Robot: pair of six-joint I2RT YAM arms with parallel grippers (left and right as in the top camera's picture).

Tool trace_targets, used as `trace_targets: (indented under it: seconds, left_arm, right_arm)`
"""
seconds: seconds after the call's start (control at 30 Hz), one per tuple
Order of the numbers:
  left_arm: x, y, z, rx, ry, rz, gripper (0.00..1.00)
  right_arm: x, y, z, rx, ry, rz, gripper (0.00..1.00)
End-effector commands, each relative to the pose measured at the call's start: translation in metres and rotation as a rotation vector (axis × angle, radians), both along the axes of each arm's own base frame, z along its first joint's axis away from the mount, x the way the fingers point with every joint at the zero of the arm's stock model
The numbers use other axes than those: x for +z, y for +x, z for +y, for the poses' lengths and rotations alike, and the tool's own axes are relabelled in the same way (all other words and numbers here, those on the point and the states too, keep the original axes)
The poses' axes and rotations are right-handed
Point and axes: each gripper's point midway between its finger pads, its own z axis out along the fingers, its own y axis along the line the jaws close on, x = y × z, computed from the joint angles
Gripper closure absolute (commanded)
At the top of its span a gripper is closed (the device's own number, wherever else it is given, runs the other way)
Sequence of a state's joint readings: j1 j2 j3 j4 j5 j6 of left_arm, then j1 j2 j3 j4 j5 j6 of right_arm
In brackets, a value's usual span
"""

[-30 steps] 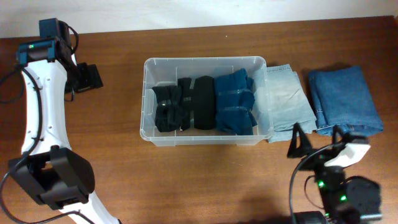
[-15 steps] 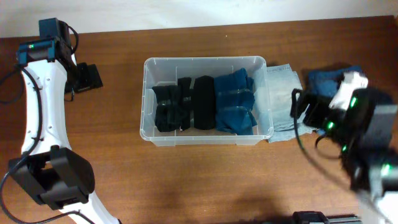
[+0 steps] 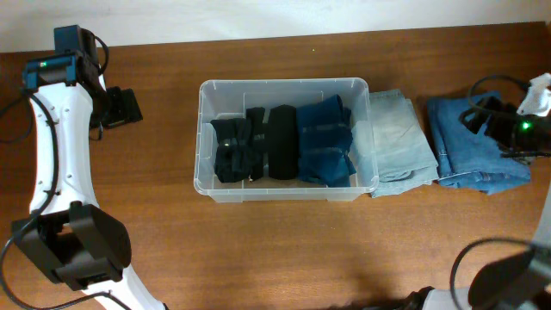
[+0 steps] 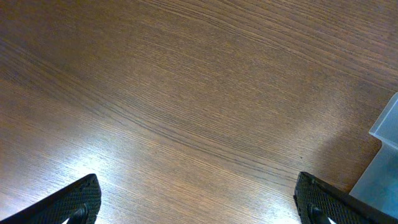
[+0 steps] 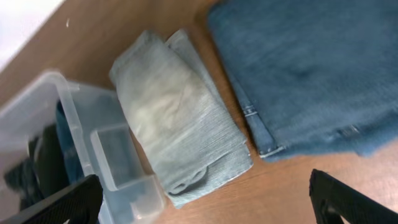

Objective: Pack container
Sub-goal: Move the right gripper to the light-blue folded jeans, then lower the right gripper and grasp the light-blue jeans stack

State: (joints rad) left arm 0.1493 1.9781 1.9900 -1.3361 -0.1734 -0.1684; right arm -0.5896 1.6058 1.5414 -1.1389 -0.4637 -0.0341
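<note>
The container (image 3: 284, 83), a clear plastic bin, sits mid-table and holds black rolled garments (image 3: 254, 144) and folded dark blue jeans (image 3: 325, 141). Against its right side lie folded pale blue jeans (image 3: 400, 142), with folded mid-blue jeans (image 3: 478, 146) beyond them. My right gripper (image 3: 484, 119) hovers open over the mid-blue jeans. In the right wrist view it (image 5: 205, 205) is empty above the pale jeans (image 5: 180, 118), beside the bin's corner (image 5: 118, 155). My left gripper (image 3: 116, 108) stays open and empty over bare wood at the far left (image 4: 199, 205).
The table's back edge meets a white wall close behind the bin. In the left wrist view a corner of the bin (image 4: 388, 140) shows at the right edge. The left arm (image 3: 52, 155) stretches along the table's left side.
The right arm has swung from the table's front edge up and to the right, and now sits over the mid-blue jeans. The left arm and the clothes have not moved.
</note>
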Motion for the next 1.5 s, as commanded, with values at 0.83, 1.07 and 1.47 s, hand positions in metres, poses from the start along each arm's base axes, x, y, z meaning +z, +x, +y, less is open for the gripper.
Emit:
trace_targets:
  seconds: [0.83,1.07,1.47]
  left_arm:
    - [0.014,0.0,0.003,0.003,0.013,-0.035,0.0]
    - [0.014,0.0,0.003,0.003,0.013,-0.035,0.01]
    - [0.014,0.0,0.003,0.003,0.013,-0.035,0.01]
  right_arm:
    - [-0.114,0.088,0.058,0.644,-0.41,0.099,0.02]
    - [-0.123,0.087,0.048,0.623,-0.379,0.111,0.02]
    - [-0.175,0.082,0.06,0.673,-0.268,0.183,0.02]
